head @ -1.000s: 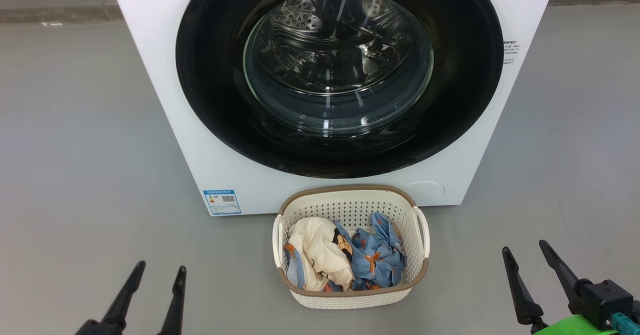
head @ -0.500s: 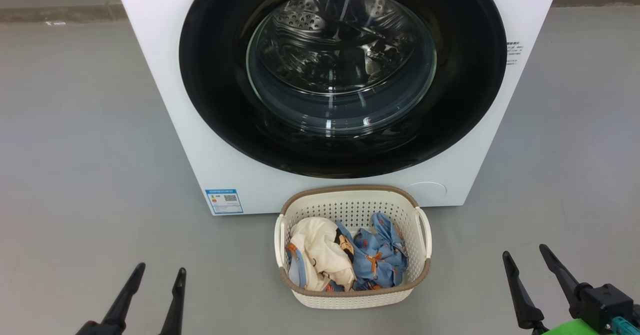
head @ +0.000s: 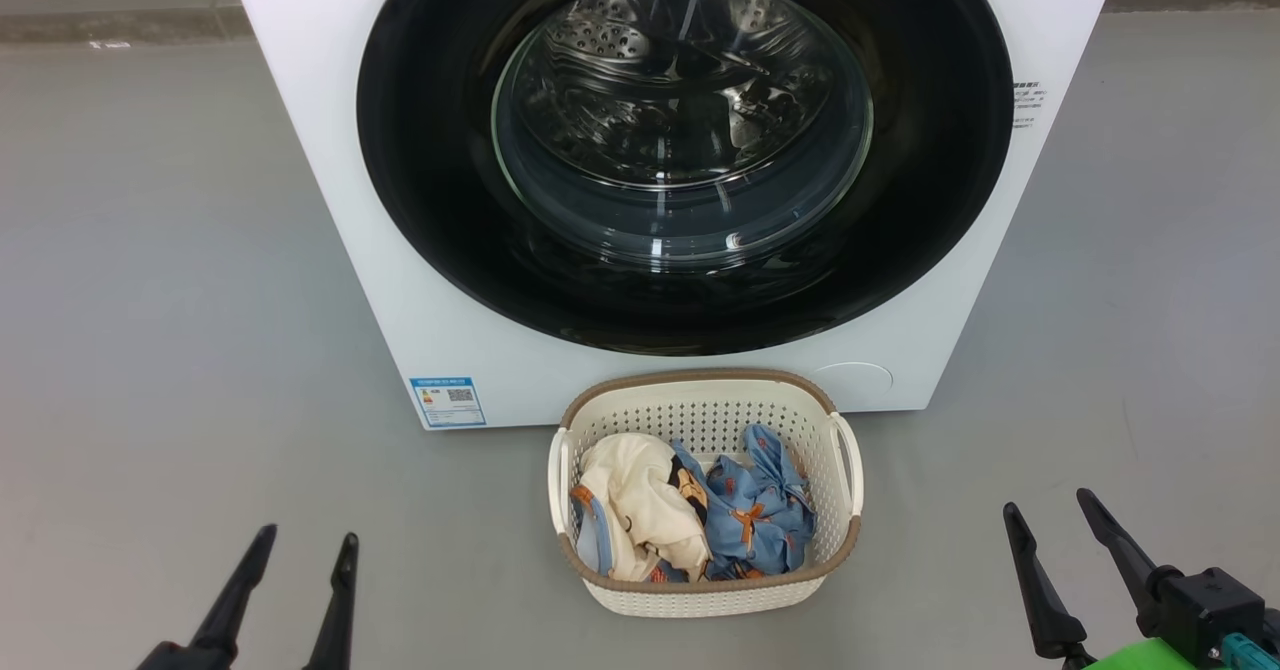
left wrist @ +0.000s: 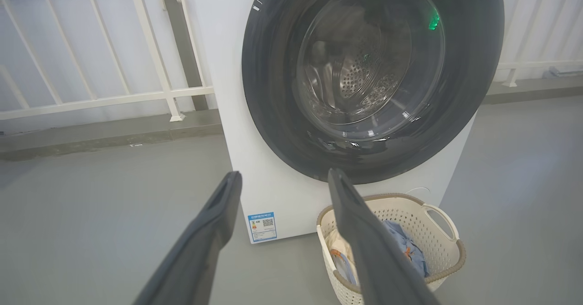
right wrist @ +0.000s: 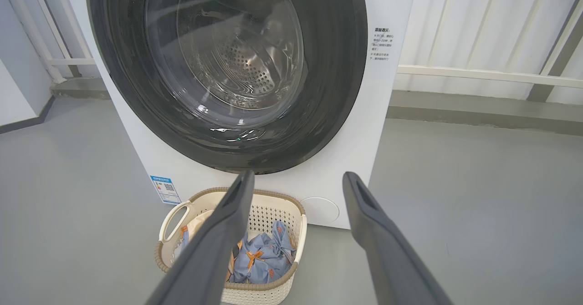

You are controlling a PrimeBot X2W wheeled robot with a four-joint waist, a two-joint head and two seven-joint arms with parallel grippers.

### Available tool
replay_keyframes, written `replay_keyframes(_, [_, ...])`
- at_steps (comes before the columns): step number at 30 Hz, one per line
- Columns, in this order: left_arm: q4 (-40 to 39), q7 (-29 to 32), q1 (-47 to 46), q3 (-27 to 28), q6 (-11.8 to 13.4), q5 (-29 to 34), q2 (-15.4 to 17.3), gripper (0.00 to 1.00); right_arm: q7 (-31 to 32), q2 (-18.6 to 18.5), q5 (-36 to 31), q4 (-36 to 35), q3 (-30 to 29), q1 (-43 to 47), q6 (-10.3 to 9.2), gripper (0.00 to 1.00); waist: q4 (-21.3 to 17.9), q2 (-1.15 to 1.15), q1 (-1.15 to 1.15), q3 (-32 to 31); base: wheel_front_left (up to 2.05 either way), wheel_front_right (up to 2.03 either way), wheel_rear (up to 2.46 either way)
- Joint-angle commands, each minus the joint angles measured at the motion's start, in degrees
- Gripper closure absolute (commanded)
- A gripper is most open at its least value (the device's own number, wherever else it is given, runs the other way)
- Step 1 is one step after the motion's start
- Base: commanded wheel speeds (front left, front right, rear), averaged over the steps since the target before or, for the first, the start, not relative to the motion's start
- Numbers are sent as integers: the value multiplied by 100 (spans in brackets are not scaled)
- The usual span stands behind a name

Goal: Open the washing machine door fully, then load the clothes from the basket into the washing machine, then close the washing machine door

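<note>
Low at the near edge of the head view, the left gripper (head: 306, 536) and the right gripper (head: 1048, 503) hover above the grey floor (head: 150, 300), fingers spread wide, grasping nothing and pointing ahead at the machine. That parked, ready stance fits a task whose first step, as I judge it, has not begun. Between the two grippers and slightly ahead sits the basket (head: 700, 410), well apart from both. Its long axis seems to run from one gripper toward the other, a white handle at each short end and its open top facing up for reaching in. The clothes (head: 700, 520) lie bunched inside, the cream piece on the left gripper's side and the blue ones toward the right. Just beyond the basket stands the washing machine (head: 330, 150), its front square to the grippers. The washing machine door (head: 690, 315) sits slightly ajar at that front, its glass bowl bulging inward toward the drum. From here I cannot tell where its handle or hinge lies, so which gripper suits the pull is open.
</note>
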Motion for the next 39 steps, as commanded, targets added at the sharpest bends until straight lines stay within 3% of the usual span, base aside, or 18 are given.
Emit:
replay_keyframes(1, [-122,-37,-101,243,-13,-48,62,0,-74,-118,-7,-123,154,-96,9,0,-1,0,0,-3,0,0,0])
replay_keyframes(22, [-101,-37,-126,257,-13,-26,50,0,-74,-110,-16,-108,151,-105,9,0,3,0,0,-17,9,9,-17])
replay_keyframes(39, [-114,-37,-122,246,-13,-40,72,0,-74,-74,-9,-94,151,-106,9,0,-27,0,0,-20,105,105,-209])
